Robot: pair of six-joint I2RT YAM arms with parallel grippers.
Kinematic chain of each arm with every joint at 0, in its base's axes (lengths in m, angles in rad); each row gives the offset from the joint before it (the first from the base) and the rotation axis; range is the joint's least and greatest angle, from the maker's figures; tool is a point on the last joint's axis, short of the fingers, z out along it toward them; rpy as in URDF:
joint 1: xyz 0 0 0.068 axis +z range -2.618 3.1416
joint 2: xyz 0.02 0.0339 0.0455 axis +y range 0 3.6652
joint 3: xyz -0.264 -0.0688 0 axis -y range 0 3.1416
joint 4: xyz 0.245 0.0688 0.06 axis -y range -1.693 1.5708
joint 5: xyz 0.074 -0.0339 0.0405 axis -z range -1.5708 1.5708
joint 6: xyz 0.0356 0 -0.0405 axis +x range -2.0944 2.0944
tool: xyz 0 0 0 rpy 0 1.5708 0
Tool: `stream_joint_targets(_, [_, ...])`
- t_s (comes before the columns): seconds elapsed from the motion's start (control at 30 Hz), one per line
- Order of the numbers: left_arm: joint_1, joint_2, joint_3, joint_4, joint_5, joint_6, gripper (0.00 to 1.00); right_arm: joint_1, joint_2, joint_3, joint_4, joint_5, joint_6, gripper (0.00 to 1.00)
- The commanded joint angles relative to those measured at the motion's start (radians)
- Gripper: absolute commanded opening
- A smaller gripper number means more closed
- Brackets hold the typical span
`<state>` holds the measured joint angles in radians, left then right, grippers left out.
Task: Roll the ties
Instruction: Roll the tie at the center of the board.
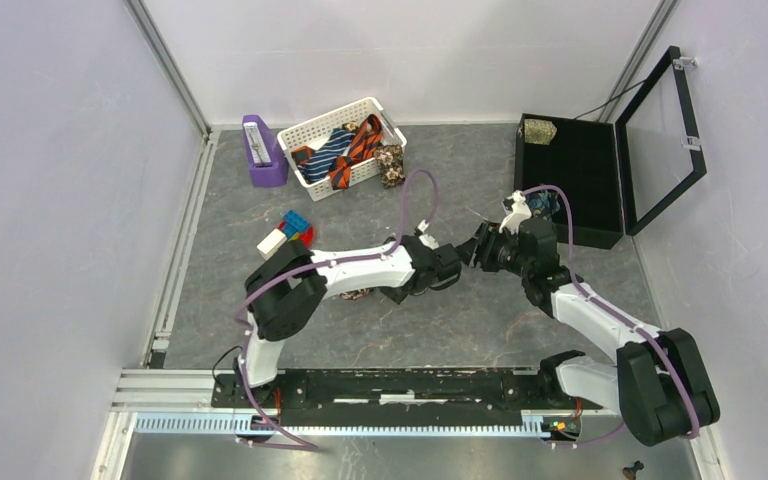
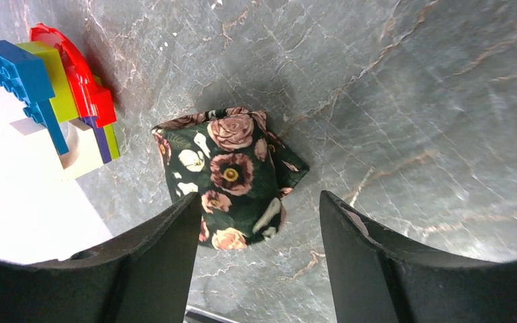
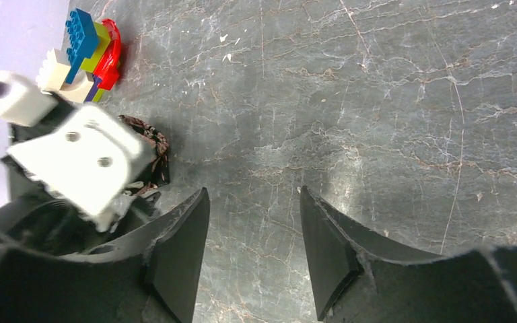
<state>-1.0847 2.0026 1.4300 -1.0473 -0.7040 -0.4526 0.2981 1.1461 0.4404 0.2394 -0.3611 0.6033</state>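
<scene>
Currently, left gripper (image 2: 256, 212): jaws stand wide apart with nothing clamped. The rolled dark floral tie (image 2: 232, 175) lies on the grey marbled table (image 2: 410, 101) at centre frame, partly between the fingertips. Its left edge meets the left finger (image 2: 168, 235); contact cannot be told. Toy blocks (image 2: 54, 87) sit upper left, near the roll but apart. Right gripper (image 3: 254, 208): jaws moderately open, empty, over bare table. In the overhead view, a white basket (image 1: 310, 128) at upper centre holds striped ties (image 1: 335, 150), and a black case (image 1: 580, 190) stands open at upper right.

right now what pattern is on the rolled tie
Rolled fabric tie: dark with pink-cream flowers; left wrist view.
</scene>
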Motion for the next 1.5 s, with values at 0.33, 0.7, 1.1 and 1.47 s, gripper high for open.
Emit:
stream_joint_targets(0.33, [0.028, -0.441, -0.15, 0.183, 0.122, -0.038, 0.63, 0.043, 0.033, -0.033, 0.13, -0.089, 0.092, 0.85])
stream_joint_targets(0.7, [0.327, -0.783, -0.554, 0.539, 0.502, -0.016, 0.41, 0.305, 0.281, 0.025, 0.381, -0.102, 0.341, 0.97])
stream_joint_targets(1.1, [0.381, -0.812, -0.649, 0.665, 0.629, 0.042, 0.36, 0.39, 0.483, 0.098, 0.508, -0.082, 0.466, 0.98])
stream_joint_targets(1.47, [0.381, -0.76, -0.701, 0.688, 0.596, 0.037, 0.35, 0.402, 0.561, 0.141, 0.514, -0.089, 0.467, 0.98])
